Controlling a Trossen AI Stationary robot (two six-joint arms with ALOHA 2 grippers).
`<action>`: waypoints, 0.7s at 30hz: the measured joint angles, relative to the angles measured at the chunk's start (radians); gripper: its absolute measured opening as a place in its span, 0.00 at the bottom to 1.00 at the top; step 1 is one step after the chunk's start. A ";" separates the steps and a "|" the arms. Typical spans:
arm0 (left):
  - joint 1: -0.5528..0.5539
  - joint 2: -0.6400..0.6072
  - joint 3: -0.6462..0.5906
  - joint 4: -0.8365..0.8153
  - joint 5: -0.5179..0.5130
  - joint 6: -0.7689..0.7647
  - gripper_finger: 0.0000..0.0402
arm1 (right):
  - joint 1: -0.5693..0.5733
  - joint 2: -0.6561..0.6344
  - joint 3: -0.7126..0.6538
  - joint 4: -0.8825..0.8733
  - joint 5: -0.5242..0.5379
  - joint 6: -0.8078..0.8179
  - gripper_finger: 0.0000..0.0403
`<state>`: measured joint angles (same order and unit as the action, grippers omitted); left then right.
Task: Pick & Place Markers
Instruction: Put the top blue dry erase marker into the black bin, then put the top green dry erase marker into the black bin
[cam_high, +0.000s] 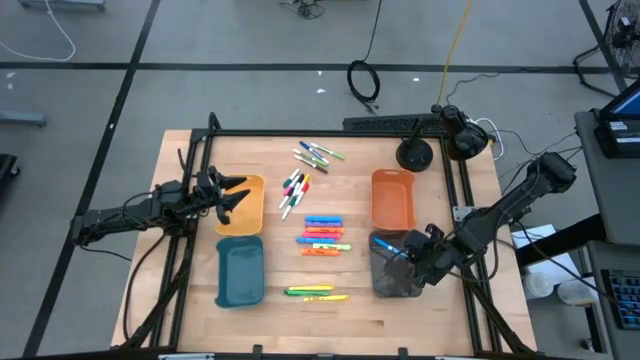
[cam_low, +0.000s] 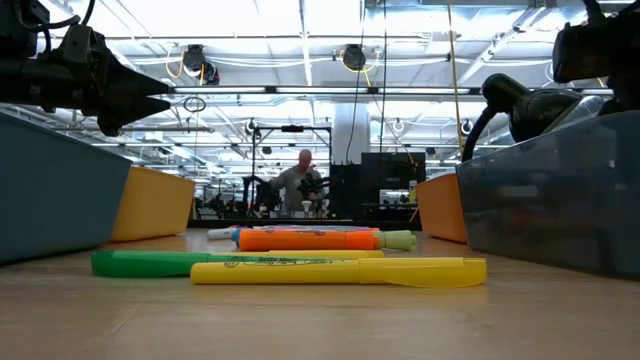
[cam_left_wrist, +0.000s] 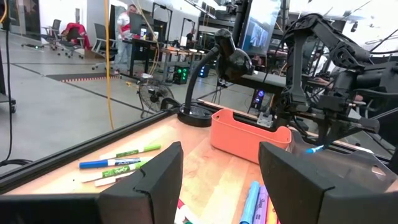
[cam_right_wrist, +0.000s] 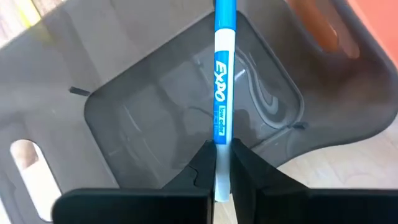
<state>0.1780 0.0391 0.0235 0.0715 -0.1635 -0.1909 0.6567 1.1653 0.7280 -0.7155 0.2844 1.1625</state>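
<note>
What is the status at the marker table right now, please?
Right hand shut on thin blue-capped white marker, over smoky grey plastic tray. Left hand open, over yellow tray. Nothing in the way.

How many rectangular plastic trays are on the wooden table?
4. A yellow rectangular plastic tray and a teal one sit on the left arm's side; an orange one and a dark translucent one sit on the right arm's side. None seems hidden.

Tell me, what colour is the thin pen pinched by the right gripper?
Blue-capped white marker, clearest in the right wrist view.
</note>
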 joint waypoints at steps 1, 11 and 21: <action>0.000 0.000 0.000 0.000 0.000 0.000 0.53 | 0.000 0.001 0.000 0.000 0.000 0.000 0.04; 0.000 0.000 0.000 0.000 0.000 0.000 0.53 | 0.000 0.000 0.000 0.057 0.002 -0.009 0.14; 0.000 0.000 0.000 0.000 0.000 0.000 0.53 | 0.000 0.000 0.000 0.143 0.033 -0.107 0.16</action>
<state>0.1781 0.0391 0.0235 0.0713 -0.1633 -0.1909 0.6567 1.1656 0.7280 -0.5727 0.3177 1.0558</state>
